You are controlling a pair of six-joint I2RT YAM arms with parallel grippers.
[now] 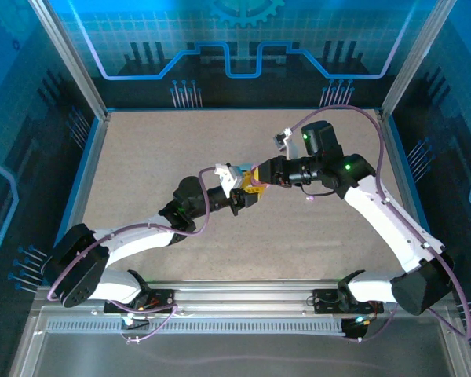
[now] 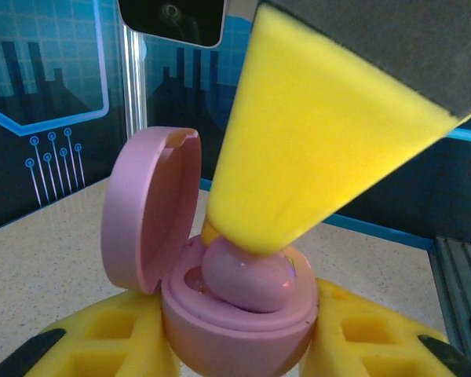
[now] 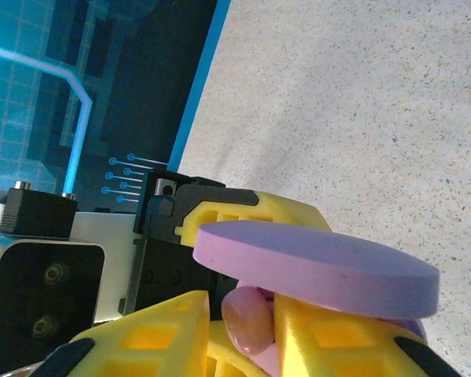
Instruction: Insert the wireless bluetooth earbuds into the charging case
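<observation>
Closest in, on the left wrist view, the left hand (image 2: 235, 352) is clenched on the pink charging case (image 2: 212, 334), with a yellow finger pressed to each side of its base. The lid (image 2: 149, 212) stands open, hinged up on the left. And there's the earbud (image 2: 247, 276), a rounded pink-purple bean right at the mouth of the case. Its lower end is down in the well, but its back rides above the rim, so it's not seated yet. The well beside it looks empty.

A yellow finger of the right hand (image 3: 247, 334) comes down from the upper right, its tip on the bud. The right wrist view confirms it: that hand has the earbud between its two part-open fingers, not gripped, with the lid edge-on just above them. Beyond lies the speckled tabletop (image 3: 361, 118), and from above the two hands meet nose to nose over its middle.

So this looks like the insertion itself, well along. The next move calls for a short, straight press into the well while the left hand holds firm. After that comes a clean withdrawal that neither drags the bud back out nor knocks the lid.
</observation>
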